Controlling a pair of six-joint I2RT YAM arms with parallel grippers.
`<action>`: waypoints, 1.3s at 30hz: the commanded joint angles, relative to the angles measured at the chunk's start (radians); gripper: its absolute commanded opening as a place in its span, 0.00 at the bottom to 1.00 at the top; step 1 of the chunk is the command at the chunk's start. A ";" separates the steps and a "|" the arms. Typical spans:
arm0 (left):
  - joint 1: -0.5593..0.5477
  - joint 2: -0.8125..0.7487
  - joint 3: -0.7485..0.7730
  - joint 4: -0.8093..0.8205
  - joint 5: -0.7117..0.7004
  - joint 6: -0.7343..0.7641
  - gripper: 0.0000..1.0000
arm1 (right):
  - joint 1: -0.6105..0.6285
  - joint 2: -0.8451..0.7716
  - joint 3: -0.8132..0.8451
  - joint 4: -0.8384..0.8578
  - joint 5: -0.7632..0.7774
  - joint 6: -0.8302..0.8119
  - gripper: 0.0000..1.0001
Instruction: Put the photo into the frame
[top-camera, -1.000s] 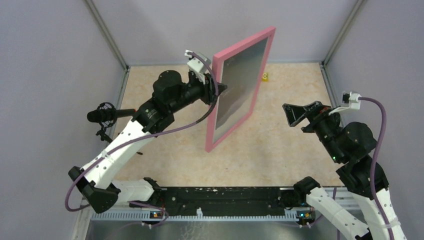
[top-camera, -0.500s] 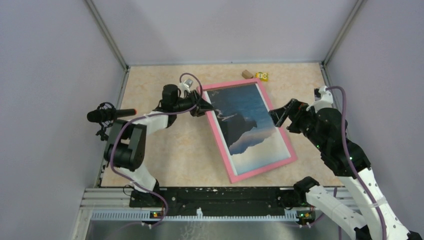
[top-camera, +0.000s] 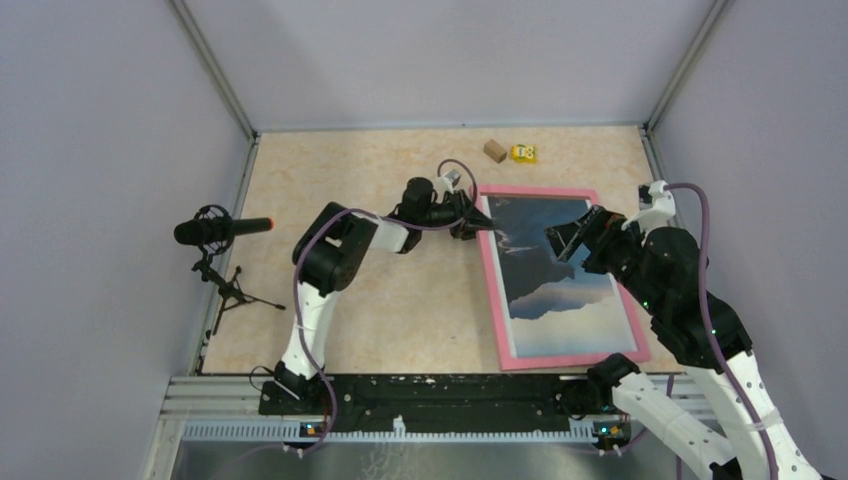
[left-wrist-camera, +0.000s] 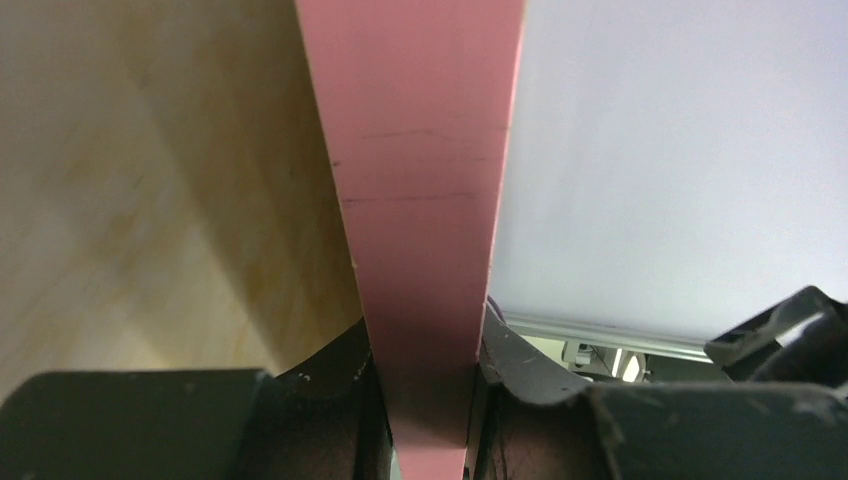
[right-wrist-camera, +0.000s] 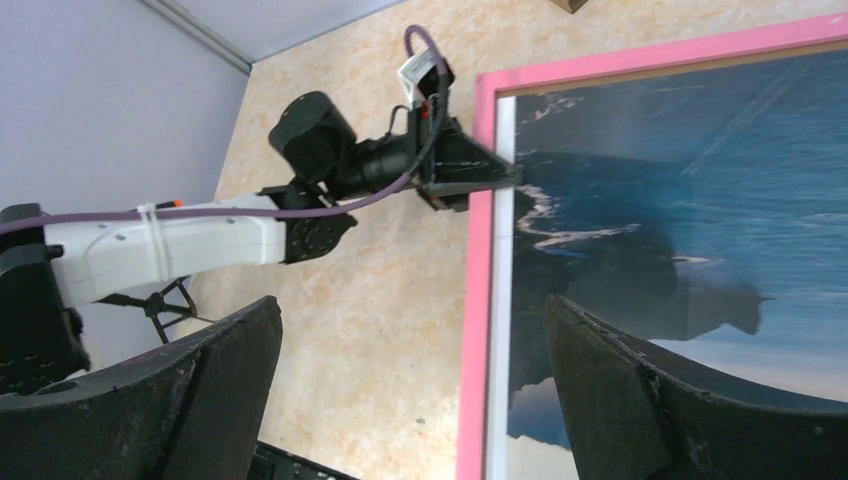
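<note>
The left claw (top-camera: 472, 223) pinches the frame (top-camera: 493, 290) rail, right claw (top-camera: 574, 232) spread above the photo (top-camera: 560, 295); a slow release looks wisest.

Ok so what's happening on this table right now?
The left gripper is clamped on a long rail of the pink frame, which is face up but tilted, its left side still held above the table, with the mountain photo showing inside it. The right gripper hangs open over the photo, touching nothing that I can see.
</note>
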 joint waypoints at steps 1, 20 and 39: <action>-0.053 0.064 0.183 0.168 -0.054 -0.036 0.00 | -0.005 -0.021 -0.004 -0.004 0.008 0.002 0.99; -0.110 0.039 0.448 -0.612 -0.360 0.462 0.61 | -0.006 -0.072 -0.014 -0.031 0.012 0.017 0.99; -0.111 -0.826 0.203 -1.000 -0.879 1.087 0.99 | -0.005 -0.068 0.138 -0.136 0.125 -0.084 0.99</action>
